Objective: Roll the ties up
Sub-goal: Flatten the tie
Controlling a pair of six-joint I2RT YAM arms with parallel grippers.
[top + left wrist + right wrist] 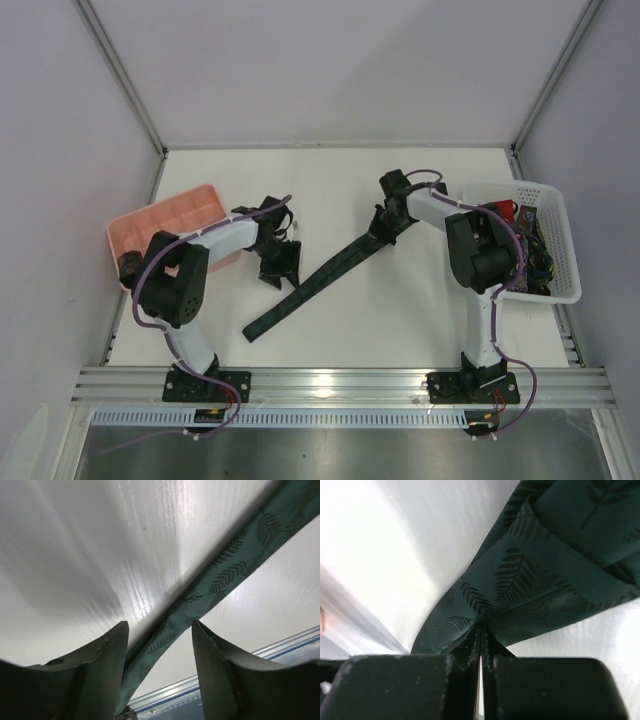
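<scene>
One dark green tie (320, 275) with a leaf print lies stretched diagonally across the white table. My right gripper (384, 232) is shut on its far, wider end, and the fabric (520, 575) bunches into folds right at the closed tips (480, 630). My left gripper (282, 272) stands open low over the tie's middle. In the left wrist view the strip (225, 570) runs between the two fingers, close to the right fingertip and, lower down, to the left finger (107, 652). A small dark coil (130, 265) sits in the pink tray's near corner.
The pink compartment tray (170, 212) lies at the left, partly under my left arm. A white lattice basket (555, 235) at the right edge holds more dark and red fabric (520, 235). An aluminium rail (340, 380) borders the near edge.
</scene>
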